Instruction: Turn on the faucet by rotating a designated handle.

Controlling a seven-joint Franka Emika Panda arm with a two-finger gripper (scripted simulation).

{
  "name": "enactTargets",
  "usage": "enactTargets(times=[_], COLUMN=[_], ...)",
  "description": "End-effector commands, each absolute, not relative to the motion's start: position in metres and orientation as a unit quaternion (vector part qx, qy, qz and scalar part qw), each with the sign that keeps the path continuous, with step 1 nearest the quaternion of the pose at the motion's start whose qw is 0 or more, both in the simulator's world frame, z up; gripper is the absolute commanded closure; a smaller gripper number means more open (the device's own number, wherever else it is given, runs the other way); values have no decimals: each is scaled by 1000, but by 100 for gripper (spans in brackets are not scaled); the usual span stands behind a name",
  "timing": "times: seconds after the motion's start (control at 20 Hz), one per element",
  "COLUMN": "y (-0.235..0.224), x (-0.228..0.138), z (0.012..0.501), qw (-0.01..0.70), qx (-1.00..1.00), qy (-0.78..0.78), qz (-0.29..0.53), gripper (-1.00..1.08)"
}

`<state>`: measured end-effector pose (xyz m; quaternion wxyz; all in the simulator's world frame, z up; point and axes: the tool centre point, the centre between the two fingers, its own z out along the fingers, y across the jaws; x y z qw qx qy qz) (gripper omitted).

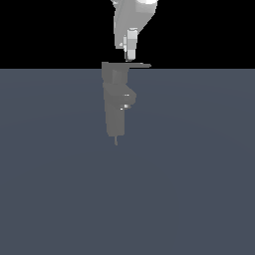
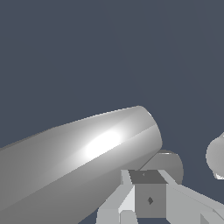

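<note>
The white robot gripper [image 1: 131, 55] hovers just above the thin flat grey lever handle [image 1: 138, 64] atop the blocky grey metallic faucet [image 1: 115, 99] (finger spread impossible to tell).

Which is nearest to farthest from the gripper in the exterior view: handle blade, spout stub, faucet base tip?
Measured from the gripper, hanging just above the faucet:
1. Handle: thin flat blade directly beneath the fingertips, pointing to the exterior view's right.
2. Spout stub: partway down the body, on its exterior-view right side.
3. Base tip: thin point at the very bottom, farthest.
</note>
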<state>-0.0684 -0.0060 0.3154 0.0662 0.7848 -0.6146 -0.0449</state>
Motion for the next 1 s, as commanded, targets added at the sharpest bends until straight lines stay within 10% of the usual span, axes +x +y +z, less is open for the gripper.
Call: enactTargets(times=[0.0, 0.95], y=[-13, -64], x=[-63, -12], z=[312, 293], qw=[68, 74], qx=[783, 776], qy=[-616, -624], qz=[-47, -57], gripper=[108, 108])
